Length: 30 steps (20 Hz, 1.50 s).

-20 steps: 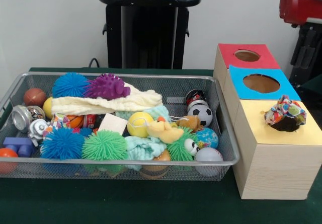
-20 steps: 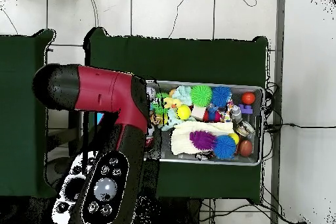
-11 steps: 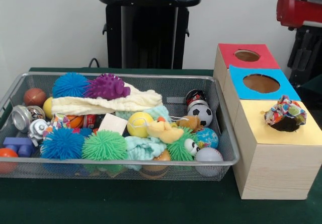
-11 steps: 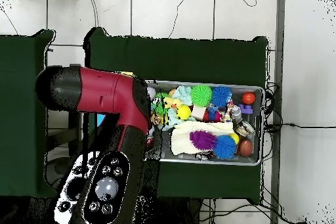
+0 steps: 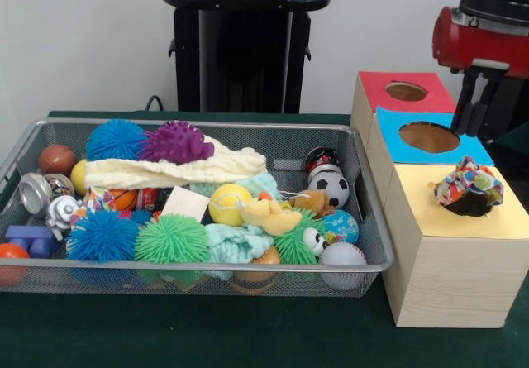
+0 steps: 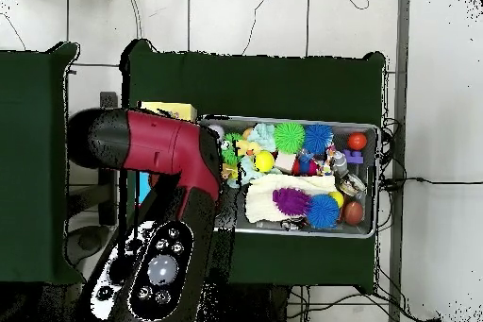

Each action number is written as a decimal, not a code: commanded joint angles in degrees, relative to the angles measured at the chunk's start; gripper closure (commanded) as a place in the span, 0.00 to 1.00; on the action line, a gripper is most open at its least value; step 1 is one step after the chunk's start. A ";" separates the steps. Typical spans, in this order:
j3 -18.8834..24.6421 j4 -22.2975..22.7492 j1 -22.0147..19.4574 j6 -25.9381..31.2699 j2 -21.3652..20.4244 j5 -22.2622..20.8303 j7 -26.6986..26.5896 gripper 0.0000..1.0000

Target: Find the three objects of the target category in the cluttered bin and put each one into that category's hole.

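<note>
The wire mesh bin (image 5: 370, 219) holds a jumble of toys: a cream cloth (image 5: 178, 169), a pale teal cloth (image 5: 235, 242), a soccer ball (image 5: 334, 188), a yellow ball (image 5: 229, 204), and blue (image 5: 103, 234), green (image 5: 172, 239) and purple (image 5: 175, 141) spiky balls. To its right stands a wooden box with a red hole (image 5: 406, 92), a blue hole (image 5: 429, 136) and a yellow top (image 5: 430, 211). A patterned fabric piece (image 5: 469, 188) sits in the yellow top's hole. Only the arm's red and black links (image 5: 481, 41) and the gripper's black fingers show, above the box.
In the overhead view the arm (image 6: 156, 153) covers most of the box beside the bin (image 6: 368, 228); only a yellow corner (image 6: 170, 110) and a strip of blue show. A small basketball (image 5: 56, 159), a metal bell (image 5: 59, 211) and a blue block (image 5: 29, 239) lie at the bin's left end.
The arm's red link has swung further into the front view from the right, over the box. In the overhead view it shifted toward the bin, uncovering the yellow corner. The toys have not moved.
</note>
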 commanded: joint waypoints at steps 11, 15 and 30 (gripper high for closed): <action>7.73 8.39 -1.07 -6.20 3.31 -0.29 11.05 1.00; 7.61 7.58 -0.72 -5.82 4.11 -0.04 11.77 1.00; 8.10 9.11 0.37 -8.75 4.97 0.39 12.79 1.00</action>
